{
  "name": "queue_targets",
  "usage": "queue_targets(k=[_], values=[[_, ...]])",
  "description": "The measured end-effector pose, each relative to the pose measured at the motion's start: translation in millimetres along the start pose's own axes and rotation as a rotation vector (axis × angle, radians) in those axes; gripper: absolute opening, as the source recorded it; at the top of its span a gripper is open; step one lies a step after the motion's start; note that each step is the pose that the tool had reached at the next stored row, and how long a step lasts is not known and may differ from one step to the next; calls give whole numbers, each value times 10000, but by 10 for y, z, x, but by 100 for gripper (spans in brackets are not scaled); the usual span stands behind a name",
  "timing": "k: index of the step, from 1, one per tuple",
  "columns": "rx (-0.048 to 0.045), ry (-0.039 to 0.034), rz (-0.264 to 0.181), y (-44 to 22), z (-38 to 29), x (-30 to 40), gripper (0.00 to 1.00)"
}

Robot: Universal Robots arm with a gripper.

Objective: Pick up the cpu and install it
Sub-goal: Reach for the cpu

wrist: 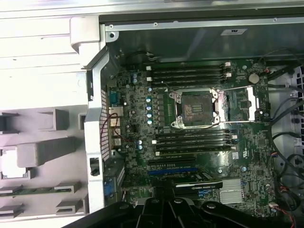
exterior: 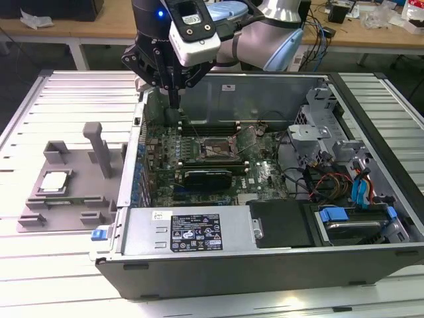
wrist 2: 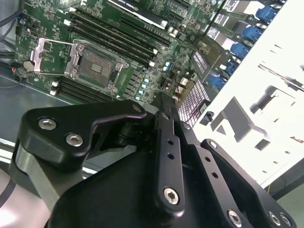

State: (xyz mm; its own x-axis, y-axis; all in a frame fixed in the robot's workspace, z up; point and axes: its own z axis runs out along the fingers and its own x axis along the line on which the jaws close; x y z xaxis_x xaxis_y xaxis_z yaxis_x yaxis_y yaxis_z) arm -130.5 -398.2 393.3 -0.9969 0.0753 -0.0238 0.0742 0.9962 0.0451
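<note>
Gripper (exterior: 174, 105) hangs over the open case (exterior: 132, 265), jaws together on nothing; the cpu (exterior: 55, 180) lies flat in its grey tray (exterior: 83, 173) at the exterior view's left, presented for pickup; the socket (exterior: 209, 150) stands unlatched and bare, apparently to receive it.

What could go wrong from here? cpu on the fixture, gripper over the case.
1. The gripper hangs high over the case, close to its side wall. Crossing to the cpu on the gray fixture may clip that wall.
2. The fixture's upright post stands beside the cpu and could snag the arm.
3. The socket lies open, so a tilted placement might damage it.
</note>
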Motion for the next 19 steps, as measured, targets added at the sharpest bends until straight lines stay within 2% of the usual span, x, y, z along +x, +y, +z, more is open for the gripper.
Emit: queue_targets(k=[7, 19], values=[[0, -2, -1, -1, -1, 37, 11], [0, -7, -1, -4, -4, 186, 11]])
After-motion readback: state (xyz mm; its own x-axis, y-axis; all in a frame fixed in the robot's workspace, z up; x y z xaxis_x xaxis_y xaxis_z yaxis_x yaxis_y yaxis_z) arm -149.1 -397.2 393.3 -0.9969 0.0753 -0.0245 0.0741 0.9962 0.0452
